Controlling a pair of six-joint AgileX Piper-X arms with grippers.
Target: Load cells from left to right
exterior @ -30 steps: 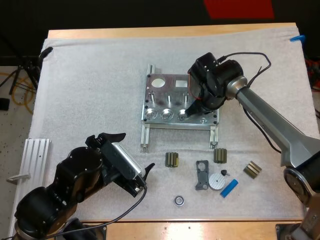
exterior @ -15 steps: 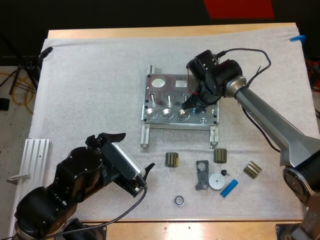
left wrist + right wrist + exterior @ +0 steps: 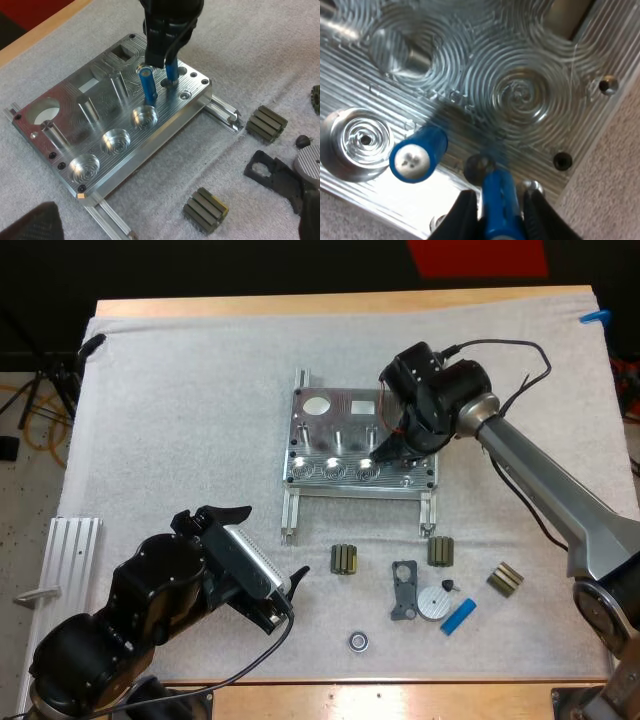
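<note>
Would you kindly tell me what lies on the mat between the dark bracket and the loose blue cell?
A round metal disc lies between the bracket and the cell, close beside both; the high view shows it.

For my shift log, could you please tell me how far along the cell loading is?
Done: one blue cell stands upright on the fixture. In hand: the right tool grips a second cell over a small hole beside it. Left: a third cell lies on the mat.
</note>
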